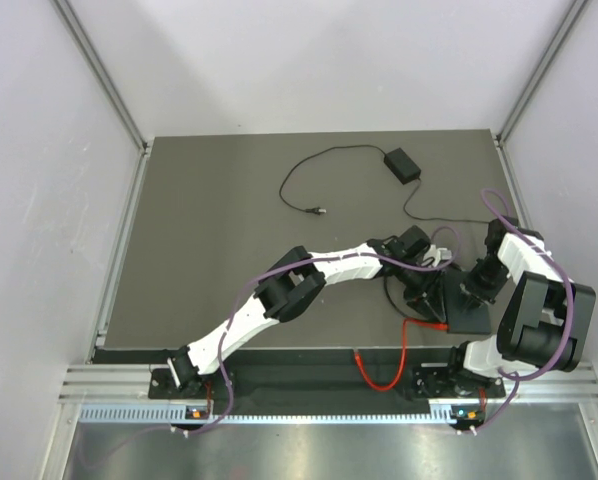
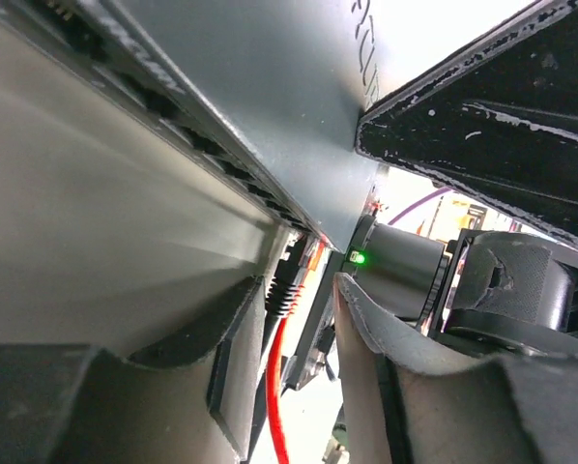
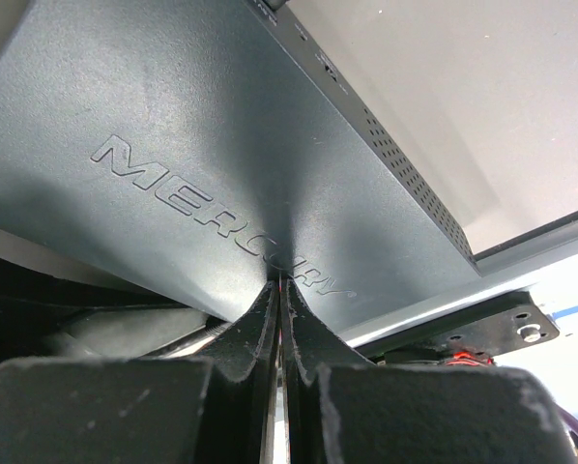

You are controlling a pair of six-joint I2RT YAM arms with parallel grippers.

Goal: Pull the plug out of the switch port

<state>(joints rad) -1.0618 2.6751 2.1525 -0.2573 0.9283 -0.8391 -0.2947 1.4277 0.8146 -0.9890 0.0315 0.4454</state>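
Switch port: I find the switch port (image 2: 306,244) just below the middle of the left wrist view, at the end of the row of sockets along the edge of the flat, matte black rectangular switch box (image 3: 221,145). It is occupied.
Plug: the dark moulded plug (image 2: 287,280) sits in that port, and its thin black cable (image 2: 277,387) drops to the bottom edge of the frame.
Left gripper: the left gripper (image 2: 297,286) straddles the plug with its jaws apart. A gap shows on the right-hand side, so I judge nothing is clamped yet.
Right gripper: the right gripper (image 3: 281,295) has its fingers pressed flat together, grasping nothing. The tips bear down on the box lid beside the embossed lettering, at the lower centre of its view.
Box position: from overhead the box lies at the lower right, between the two wrists.
Risk, latch: I cannot see whether the plug's catch is pressed. If it is not, a pull would drag the whole box instead of freeing the plug.
Risk, grip: if the jaws land on the cable rather than the plug body, they could slip or strain the cable.
Risk, hold-down: two narrow tips on a smooth lid may slide, and the box would then skate with the pull.
Surface: a matte dark grey table top (image 1: 229,250). A small black power brick (image 1: 401,163) with thin cords lies near the upper centre, well apart from the box.
Room: plain white walls (image 1: 39,200) on three sides, and an aluminium rail (image 1: 279,385) along the bottom carrying the arm bases.
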